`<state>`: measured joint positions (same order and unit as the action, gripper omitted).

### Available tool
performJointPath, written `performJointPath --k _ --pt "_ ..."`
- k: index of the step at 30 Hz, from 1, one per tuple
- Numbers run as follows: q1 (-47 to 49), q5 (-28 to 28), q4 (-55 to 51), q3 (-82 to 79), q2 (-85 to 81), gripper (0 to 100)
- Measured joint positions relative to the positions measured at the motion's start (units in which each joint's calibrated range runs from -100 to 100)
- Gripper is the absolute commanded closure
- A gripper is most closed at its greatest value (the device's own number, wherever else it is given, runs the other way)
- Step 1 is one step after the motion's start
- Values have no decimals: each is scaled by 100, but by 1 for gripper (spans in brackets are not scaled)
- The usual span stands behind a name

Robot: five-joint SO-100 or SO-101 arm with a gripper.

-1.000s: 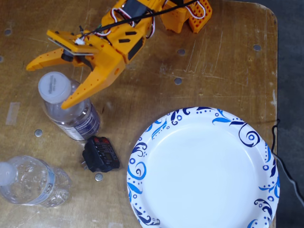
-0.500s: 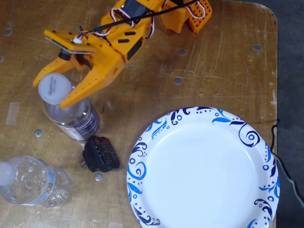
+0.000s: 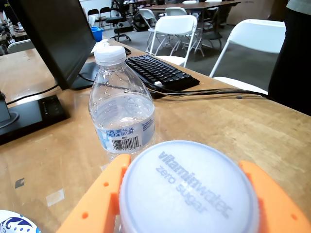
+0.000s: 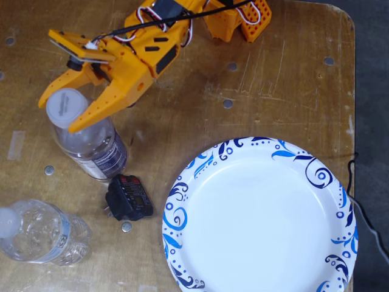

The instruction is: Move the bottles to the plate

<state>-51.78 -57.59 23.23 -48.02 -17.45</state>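
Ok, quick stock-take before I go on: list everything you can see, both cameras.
dark-label bottle: 1, clear, white cap, upright, between the fingers
pale-label bottle: 1, clear, crinkled, fixed view's lower left
plate: 1, white with blue swirls, lower right, empty
black gadget: 1, between dark-label bottle and plate
table: 1, wooden
keyboard: 1, black, wrist view background
white chairs: several, background
gripper: 1, orange, closed on the cap

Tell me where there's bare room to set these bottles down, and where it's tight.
The plate is empty, so its whole white centre is free. Bare table also lies between the arm's base and the plate's upper rim. The left side is crowded: the gripper grips the dark-label bottle, with the black gadget and crinkled bottle close below.
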Motion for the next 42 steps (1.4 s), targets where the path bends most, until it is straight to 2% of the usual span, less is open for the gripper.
performJointPath --k 8,17,23,33,38,42 --pt "0 0 0 36 0 82" --pt "410 16 -179 1061 0 82" --pt "811 -5 -1336 1466 -403 82" --pt "1267 -162 -3694 1502 -2433 83" --pt "1805 -203 -4409 1511 -3054 82" --pt "2388 -339 -4570 1520 -3171 83"
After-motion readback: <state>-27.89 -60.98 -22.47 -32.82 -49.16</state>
